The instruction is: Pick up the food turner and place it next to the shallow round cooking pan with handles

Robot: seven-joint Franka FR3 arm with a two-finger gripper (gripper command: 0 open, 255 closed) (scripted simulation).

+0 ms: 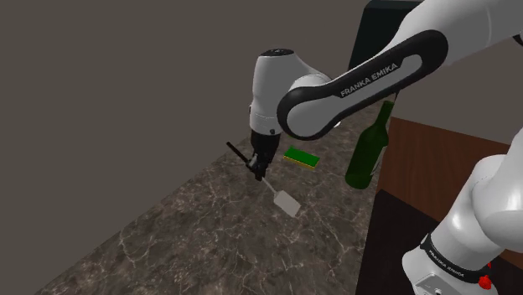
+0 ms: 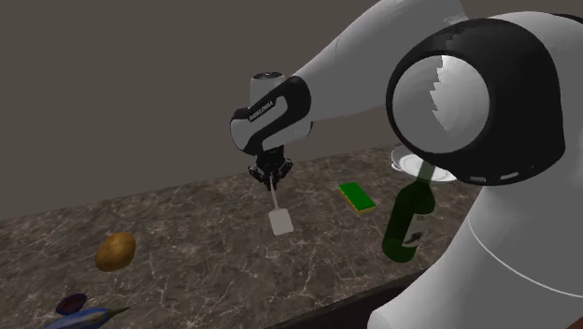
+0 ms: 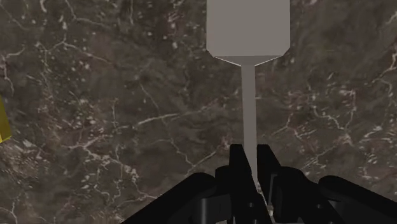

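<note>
The food turner [image 1: 287,202] has a flat grey blade, a thin grey shaft and a black handle. My gripper [image 1: 261,170] is shut on the shaft, and the blade hangs below it over the dark marble counter [image 1: 193,226]. In the second exterior view the gripper [image 2: 272,179] points down with the turner's blade [image 2: 279,221] beneath it. In the wrist view the fingers [image 3: 238,167] clasp the turner's shaft [image 3: 249,95], with the gripper [image 3: 250,165] closed round it. A white shallow round pan [image 2: 407,162] sits at the counter's far right, partly hidden by the arm.
A dark green bottle [image 2: 409,224] stands upright near the stand, with a green sponge [image 2: 357,196] beside it. A potato [image 2: 116,250], a small purple thing [image 2: 71,304] and a blue thing [image 2: 84,320] lie at the second exterior view's left. A brown wooden surface [image 1: 427,159] adjoins the counter.
</note>
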